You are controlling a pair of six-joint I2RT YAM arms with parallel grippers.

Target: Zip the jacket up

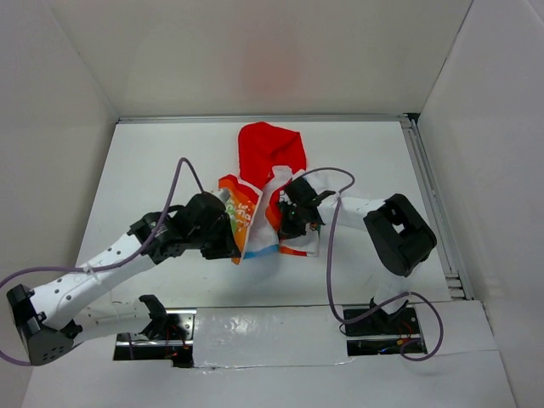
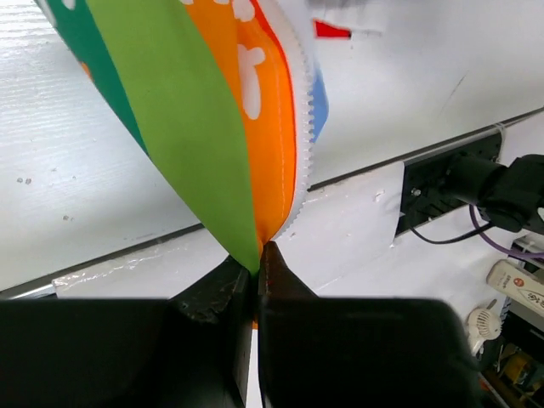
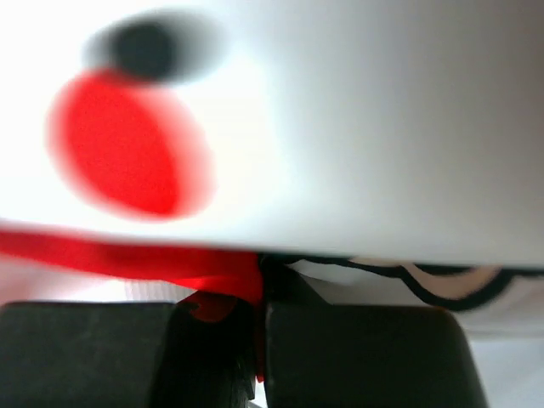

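The jacket lies in the middle of the table, red hood toward the far side, rainbow panels and white lining toward me. My left gripper is shut on the jacket's lower left front corner. In the left wrist view the green and orange fabric with white zipper teeth runs up from the closed fingertips. My right gripper is shut on the jacket's right front panel. In the right wrist view red fabric is pinched between the fingers, and blurred white fabric with a red spot fills the frame.
White walls enclose the table on three sides. A metal rail runs along the right edge. Purple cables loop over the arms. The arm bases stand at the near edge, where the left wrist view shows a black mount.
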